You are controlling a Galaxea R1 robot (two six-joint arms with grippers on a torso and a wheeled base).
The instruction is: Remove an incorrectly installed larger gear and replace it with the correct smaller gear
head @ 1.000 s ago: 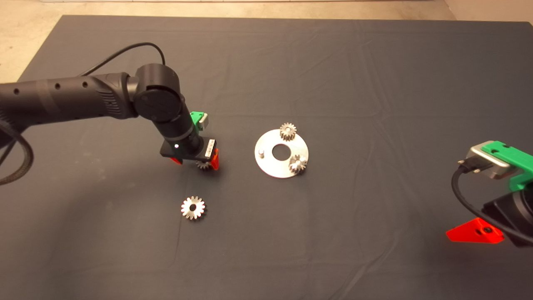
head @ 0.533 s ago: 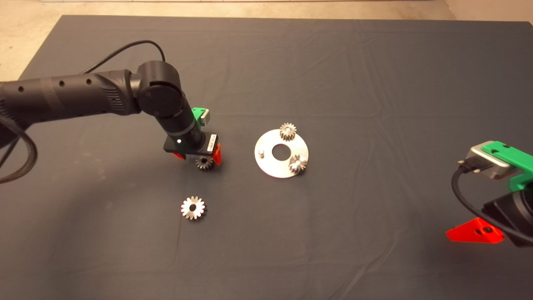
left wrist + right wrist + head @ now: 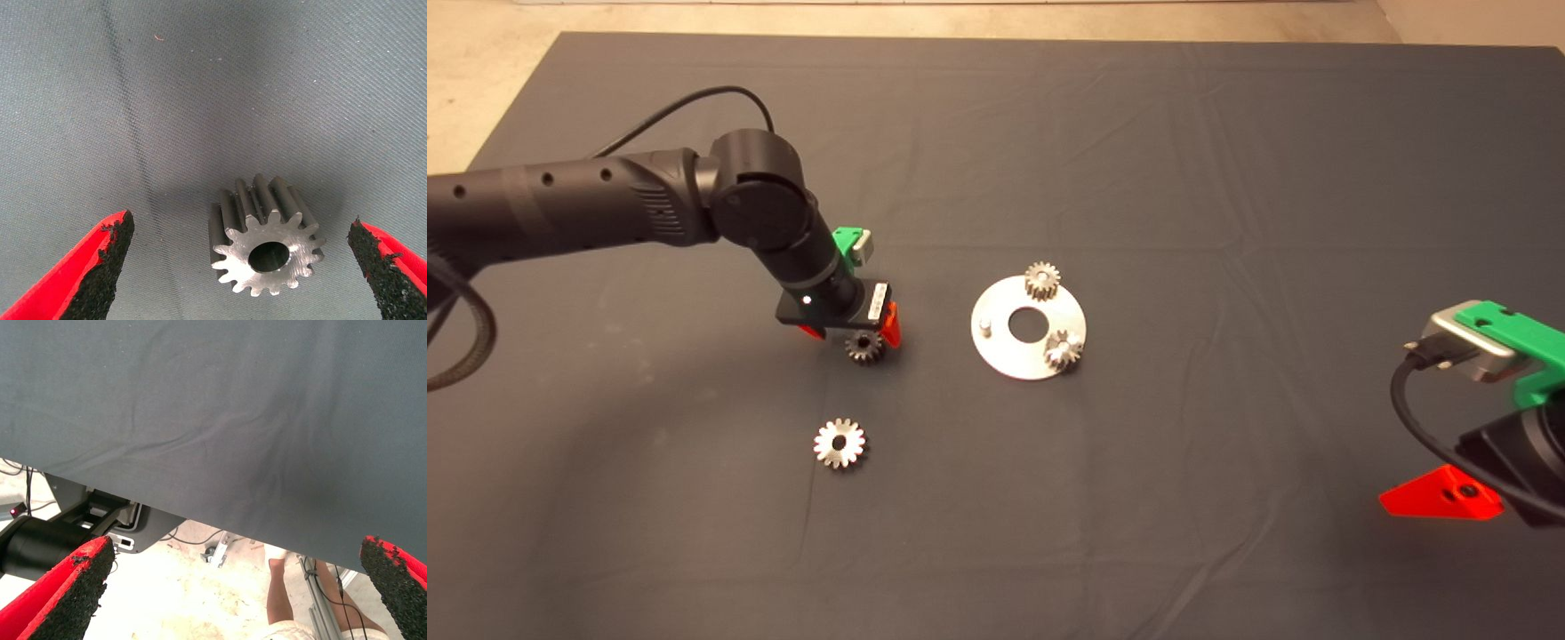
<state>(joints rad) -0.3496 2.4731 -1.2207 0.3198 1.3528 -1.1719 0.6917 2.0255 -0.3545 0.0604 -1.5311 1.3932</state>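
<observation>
The smaller gear [image 3: 863,347] lies on the mat left of the round silver plate [image 3: 1005,356]. In the left wrist view the smaller gear [image 3: 267,245] sits between the two fingers, touching neither. My left gripper [image 3: 852,336] hangs just over it, open [image 3: 240,233]. The plate carries two small grey gears [image 3: 1041,281] [image 3: 1063,350] and a bare peg [image 3: 984,325]. The larger gear [image 3: 839,444], bright silver with a wide hole, lies flat on the mat nearer the front. My right gripper [image 3: 1449,498] waits open at the lower right edge.
The dark mat [image 3: 1138,160] covers the table, with pale floor beyond its far edge. The right wrist view shows the mat's edge [image 3: 200,513], the floor, a dark base and a person's leg [image 3: 280,587].
My left gripper has drawn back a little toward the left and far side, so more of the smaller gear shows below it. The right arm and the other gears have not moved.
</observation>
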